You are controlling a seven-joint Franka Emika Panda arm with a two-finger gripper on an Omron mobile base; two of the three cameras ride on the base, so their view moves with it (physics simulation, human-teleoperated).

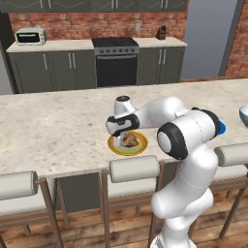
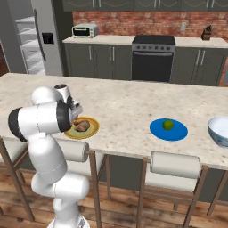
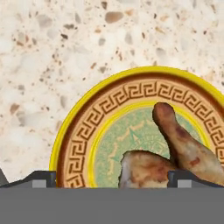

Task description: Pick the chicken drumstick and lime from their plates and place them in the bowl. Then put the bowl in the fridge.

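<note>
The brown chicken drumstick (image 1: 130, 141) (image 2: 81, 125) (image 3: 183, 148) lies on the yellow-rimmed plate (image 1: 117, 148) (image 2: 92, 129) (image 3: 78, 131) near the counter's front edge. My gripper (image 1: 126, 135) (image 3: 116, 178) hangs open just above it. In the hand view its two fingertips stand wide apart on either side of the meat's thick end. The green lime (image 2: 168, 124) rests on the blue plate (image 2: 156, 130) further right. At the counter's right end stands the pale blue-white bowl (image 1: 244, 115) (image 2: 220, 132). The fridge (image 2: 31, 40) stands open at the back left.
Stools with padded backs (image 1: 134, 169) (image 2: 173, 164) line the counter's front edge. Across the aisle are a black oven (image 2: 152, 58), grey cabinets, a toaster oven (image 2: 85, 30) and a knife block (image 2: 206, 33).
</note>
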